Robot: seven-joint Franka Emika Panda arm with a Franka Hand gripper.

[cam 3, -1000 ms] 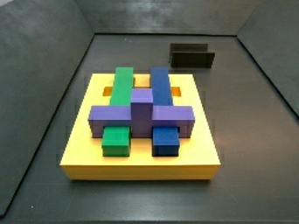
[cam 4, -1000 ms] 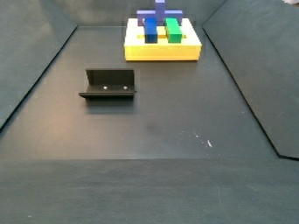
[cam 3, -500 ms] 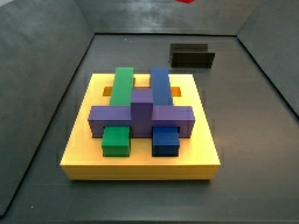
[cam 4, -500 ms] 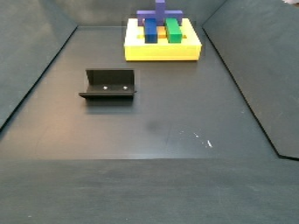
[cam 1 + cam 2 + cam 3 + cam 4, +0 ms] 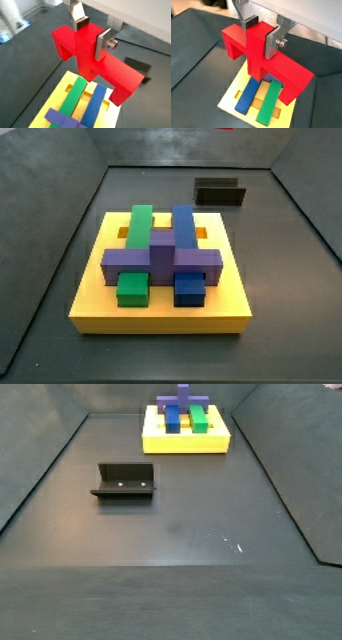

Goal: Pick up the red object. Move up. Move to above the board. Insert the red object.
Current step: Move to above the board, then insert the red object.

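Observation:
My gripper [image 5: 91,34] is shut on the red object [image 5: 113,75], its silver fingers clamping the centre post from both sides. It hangs in the air, with the bar and its legs spreading below the fingers; this shows in both wrist views, with the gripper [image 5: 261,34] on the red object [image 5: 288,75]. The yellow board [image 5: 59,97] lies under it, also in the wrist view [image 5: 231,97]. In both side views the board [image 5: 160,318] [image 5: 187,444] shows, but the gripper and red object are above the picture.
On the board lie a green bar [image 5: 139,228], a blue bar [image 5: 183,228] and a purple cross-shaped block [image 5: 162,256] across them. The dark fixture [image 5: 124,481] stands on the grey floor away from the board, also in the side view [image 5: 221,193]. Grey walls surround the floor.
A sliver of red showed at the top edge of a side view half a second ago; now hardly a trace is left there. The board and its blocks have not moved.

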